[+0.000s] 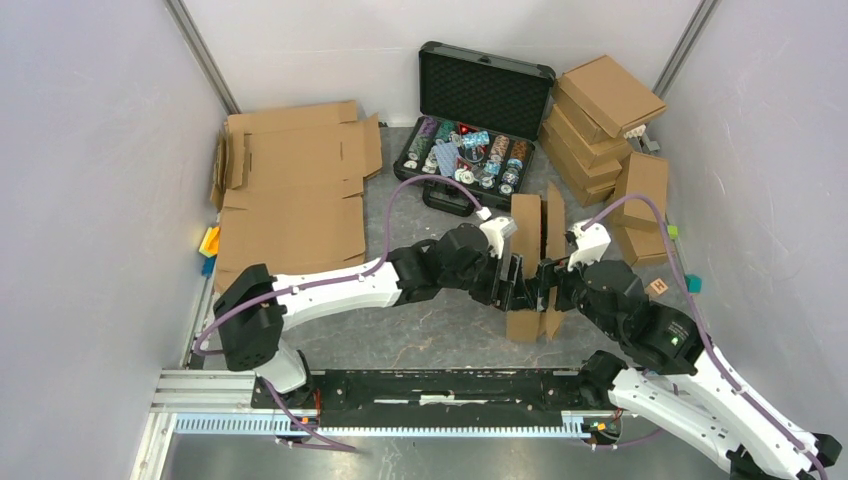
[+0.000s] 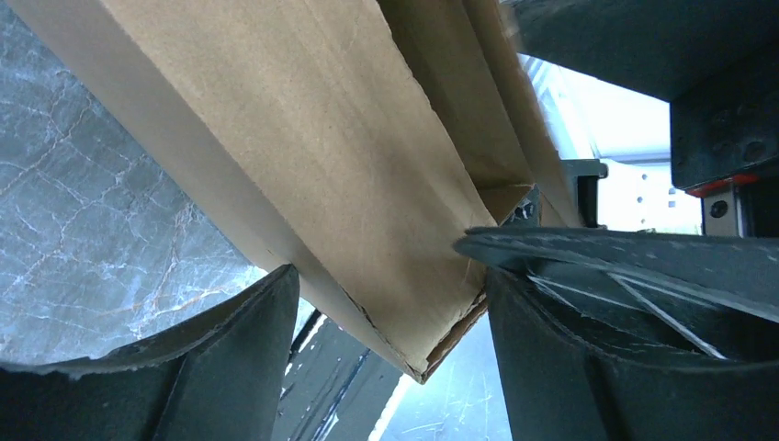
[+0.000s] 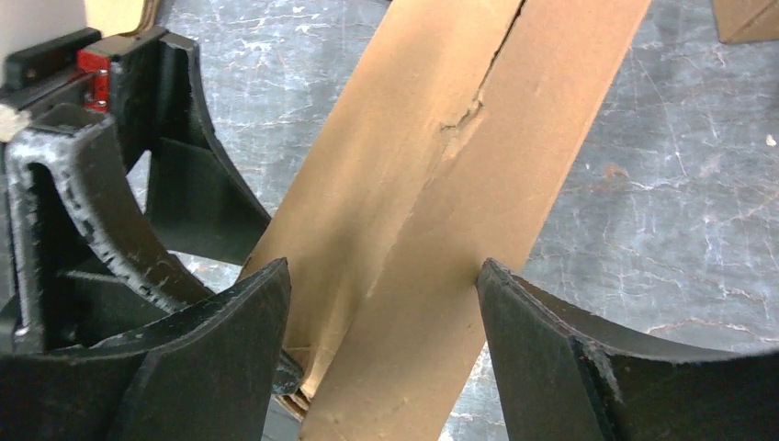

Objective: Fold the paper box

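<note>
Two arms on the paper box (image 1: 527, 235), table (image 1: 420, 335) centre.
From above it stands on edge between left gripper (image 1: 512, 285) and right gripper (image 1: 545, 283), black case (image 1: 487, 90) at 12 o'clock. The wrist views show each jaw pair clamped across its cardboard; the right's shows a ragged crease (image 3: 468, 115).

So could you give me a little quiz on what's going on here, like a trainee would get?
1. What sits between the fingers of both the left gripper and the right gripper?
A. the paper box
B. a poker chip
C. a purple cable
2. True or false: the black case at the back of the table is closed.
3. Fill in: the stack of folded boxes stands on the robot's ___ side of the black case.

Key: 1 A; 2 false, its lid stands open; 3 right.
</note>
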{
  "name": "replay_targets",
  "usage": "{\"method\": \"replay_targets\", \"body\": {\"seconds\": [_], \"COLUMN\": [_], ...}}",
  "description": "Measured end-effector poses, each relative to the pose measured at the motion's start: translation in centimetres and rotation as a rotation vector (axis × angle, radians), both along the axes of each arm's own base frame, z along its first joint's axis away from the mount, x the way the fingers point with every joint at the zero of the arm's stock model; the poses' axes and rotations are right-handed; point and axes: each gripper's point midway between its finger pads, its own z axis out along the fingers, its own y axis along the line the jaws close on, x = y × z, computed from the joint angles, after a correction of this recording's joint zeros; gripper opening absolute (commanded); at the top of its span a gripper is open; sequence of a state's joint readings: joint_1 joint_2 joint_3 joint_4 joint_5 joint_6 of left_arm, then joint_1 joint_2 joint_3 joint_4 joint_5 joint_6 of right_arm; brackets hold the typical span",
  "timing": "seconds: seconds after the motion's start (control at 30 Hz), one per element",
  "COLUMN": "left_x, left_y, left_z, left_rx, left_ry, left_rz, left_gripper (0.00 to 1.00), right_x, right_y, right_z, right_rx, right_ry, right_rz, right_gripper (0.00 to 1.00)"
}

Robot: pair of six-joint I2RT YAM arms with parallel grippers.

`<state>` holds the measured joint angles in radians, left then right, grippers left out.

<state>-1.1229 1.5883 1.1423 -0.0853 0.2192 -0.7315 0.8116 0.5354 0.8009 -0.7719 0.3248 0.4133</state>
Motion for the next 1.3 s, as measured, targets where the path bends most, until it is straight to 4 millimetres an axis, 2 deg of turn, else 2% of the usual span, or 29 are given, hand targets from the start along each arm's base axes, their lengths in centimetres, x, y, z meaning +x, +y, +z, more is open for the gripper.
{"method": "replay_targets", "body": {"seconds": [0.1,0.27,0.53,0.6,0.73,0.83,0.93,1.07,1.13,1.2,1.3], "left_x": [-0.1,-0.3,-0.4,-0.4,-0.4,-0.4,-0.4,-0.3,-0.3,-0.2,-0.2], "left_y": [-0.4,-0.7,-1.3,-1.5,-1.6,-1.6,-1.6,-1.6,-1.6,-1.6,-1.5], "left_z": [-0.1,-0.3,-0.8,-0.8,-0.9,-0.9,-0.9,-0.8,-0.9,-0.9,-0.9], "left_rx": [0.031,0.072,0.108,0.109,0.109,0.109,0.105,0.104,0.103,0.098,0.091], "left_ry": [-0.011,-0.029,-0.039,-0.039,-0.04,-0.039,-0.04,-0.038,-0.037,-0.036,-0.033], "left_rz": [-0.012,-0.018,-0.024,-0.026,-0.029,-0.029,-0.029,-0.031,-0.03,-0.031,-0.034], "left_gripper": [0.78,0.78,0.78,0.78,0.81,0.81,0.81,0.81,0.81,0.81,0.82], "right_x": [-0.1,-0.2,-0.2,-0.2,-0.1,0.1,0.2,0.6,0.9,1.2,1.8], "right_y": [-0.1,-0.4,-0.8,-0.8,-1.1,-1.6,-1.9,-2.6,-3.6,-4.9,-6.2], "right_z": [-0.6,-0.1,0.1,0.3,1.0,1.3,2.7,6.4,8.1,8.5,7.8], "right_rx": [0.004,0.039,0.074,0.087,0.106,0.097,0.074,0.062,0.052,0.017,-0.067], "right_ry": [0.007,-0.013,-0.035,-0.045,-0.072,-0.087,-0.094,-0.137,-0.165,-0.176,-0.163], "right_rz": [-0.008,-0.026,-0.05,-0.054,-0.068,-0.085,-0.091,-0.124,-0.171,-0.232,-0.304], "right_gripper": [0.76,0.72,0.71,0.74,0.89,0.96,0.98,0.98,0.98,0.98,0.98]}}
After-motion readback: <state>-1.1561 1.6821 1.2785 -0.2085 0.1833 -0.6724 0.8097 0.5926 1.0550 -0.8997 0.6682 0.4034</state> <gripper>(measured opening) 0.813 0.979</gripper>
